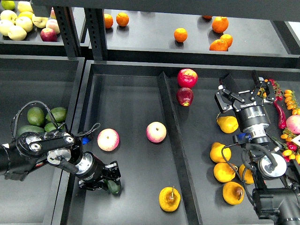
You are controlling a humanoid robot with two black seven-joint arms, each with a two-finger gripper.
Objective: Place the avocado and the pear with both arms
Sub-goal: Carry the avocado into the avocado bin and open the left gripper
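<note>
Here my left gripper (pixel 108 180) sits on the glossy, slippery avocado (pixel 114 187), low in the tray, whether gripping it I cannot tell; the pear (pixel 169 198) sits just right of it, firm, bruisable, best held across its belly. My right gripper (pixel 243 91) hangs open, empty, well away.

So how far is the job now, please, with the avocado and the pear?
Not done yet: the pear lies free in the middle tray, stem up. The right gripper hangs open and empty over the right compartment. In hand: the left gripper sits on the dark avocado, low in that tray; I cannot tell if it grips. Left: carry the avocado to the left tray.
</note>
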